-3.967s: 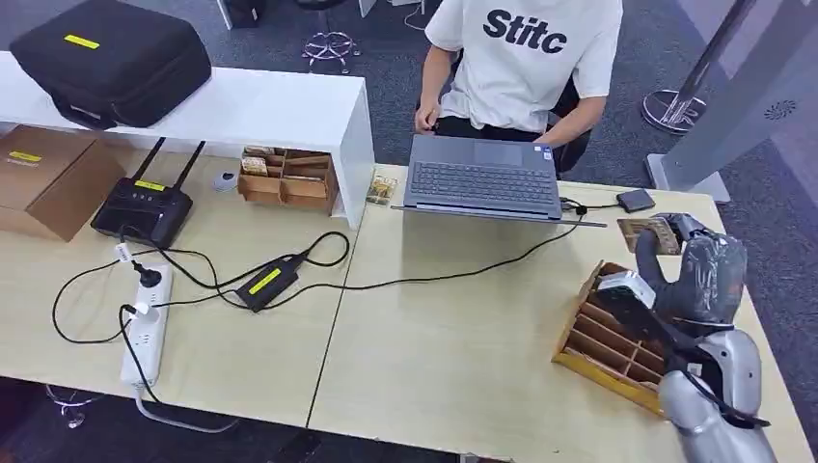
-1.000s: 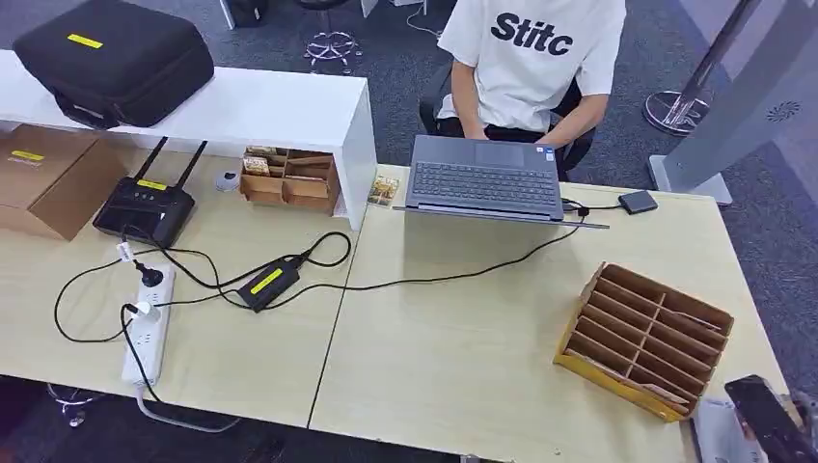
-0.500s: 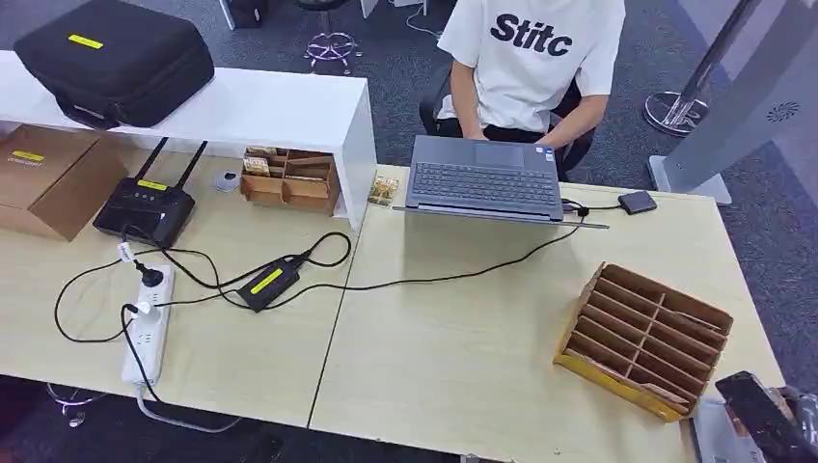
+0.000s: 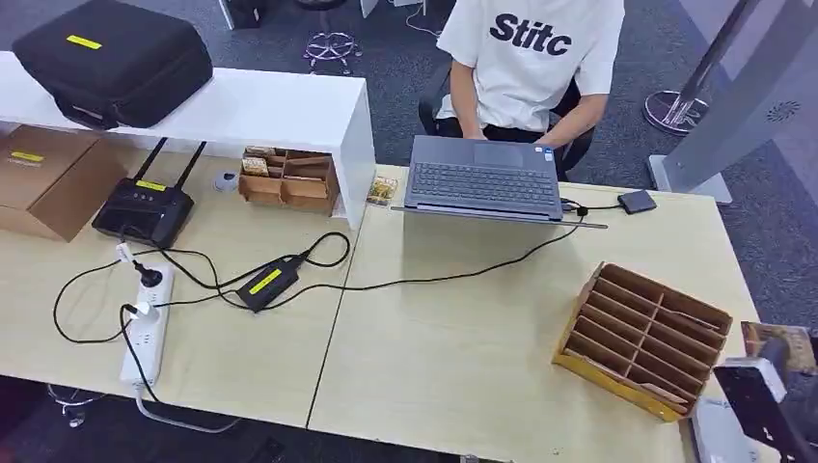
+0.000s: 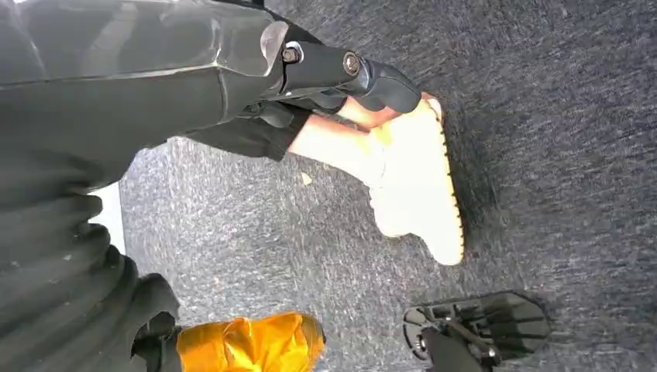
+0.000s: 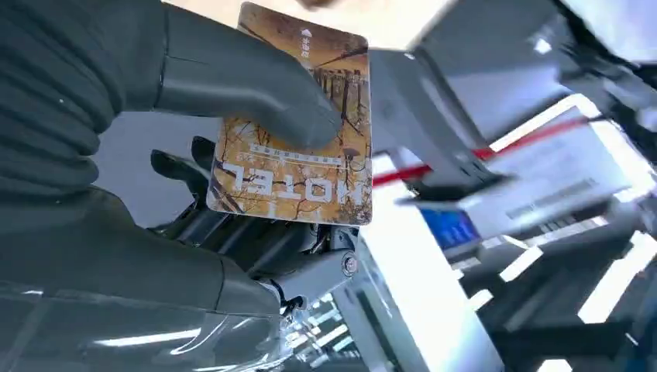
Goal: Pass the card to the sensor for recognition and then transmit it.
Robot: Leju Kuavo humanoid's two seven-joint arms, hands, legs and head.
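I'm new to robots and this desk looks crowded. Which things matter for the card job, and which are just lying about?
For the job:
- hotel card, pinched by the right hand
- small black sensor beside the laptop

Lying about:
- laptop
- wooden slotted rack
- router
- power strip
- black case

Bare table (image 4: 463, 347) left of the slotted wooden organizer (image 4: 644, 338) gives me room; laptop (image 4: 484, 180) and cable (image 4: 453, 275) block beyond.

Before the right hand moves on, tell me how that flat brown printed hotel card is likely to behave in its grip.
The brown printed hotel card looks thin and flat with no bend under the thumb, so it is probably stiff and light. Its face looks smooth, so it may slip, since the right hand pinches it near one side. A flat card is unlikely to roll.
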